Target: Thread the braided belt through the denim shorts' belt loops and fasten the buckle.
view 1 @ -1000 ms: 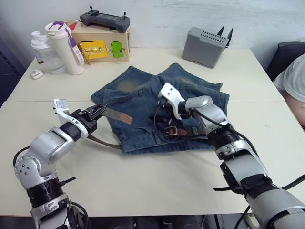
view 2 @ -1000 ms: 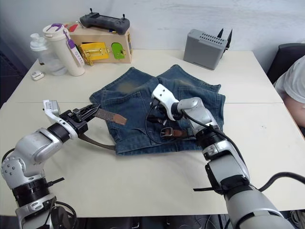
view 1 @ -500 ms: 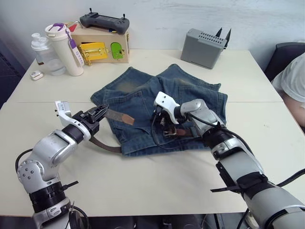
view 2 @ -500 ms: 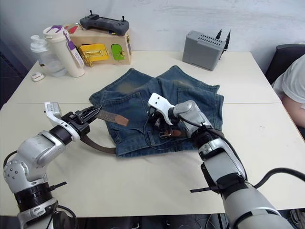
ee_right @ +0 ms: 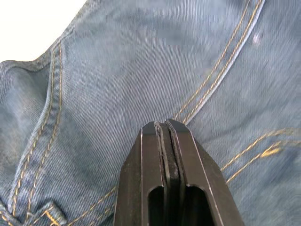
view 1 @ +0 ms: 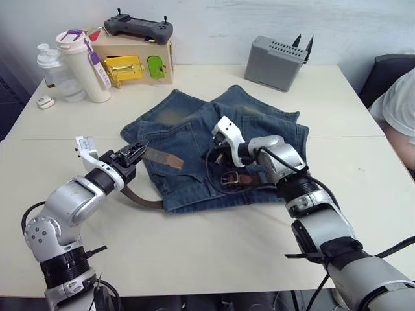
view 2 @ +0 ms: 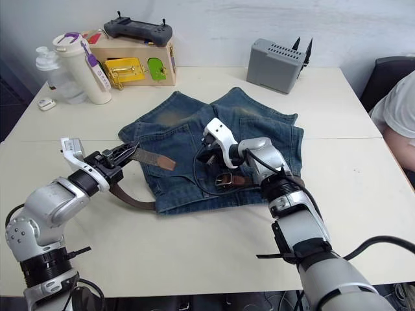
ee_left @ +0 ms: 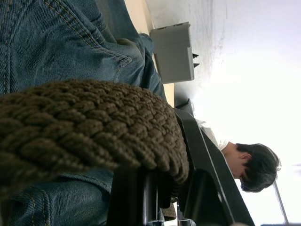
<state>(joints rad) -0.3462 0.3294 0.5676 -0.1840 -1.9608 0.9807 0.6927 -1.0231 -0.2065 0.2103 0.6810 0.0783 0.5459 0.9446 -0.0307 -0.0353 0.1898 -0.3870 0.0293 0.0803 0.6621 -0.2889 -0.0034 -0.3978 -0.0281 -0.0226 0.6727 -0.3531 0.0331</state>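
Observation:
The denim shorts (view 1: 185, 126) lie flat in the middle of the table, waistband toward me. The braided belt (view 1: 141, 197) curls off their left edge. My left gripper (view 1: 134, 153) is shut on the belt just behind its tan tip (view 1: 170, 160), holding it above the shorts' left side. In the left wrist view the woven strap (ee_left: 89, 125) lies across the fingers. The buckle (view 1: 231, 178) rests on the waistband with the brown strap end beside it. My right gripper (view 1: 216, 153) hovers just beyond the buckle, fingers (ee_right: 153, 155) shut against bare denim. I cannot make out the belt loops.
At the back stand a grey box (view 1: 275, 61), a wooden box (view 1: 133, 65) with a black controller on top, and bottles (view 1: 81, 65). A small white object (view 1: 44, 101) lies at the far left. A person's sleeve (view 1: 399, 103) shows at the right edge.
My right gripper has shifted slightly over the shorts near the buckle and its fingers have come together. The left gripper keeps its hold on the belt in about the same place.

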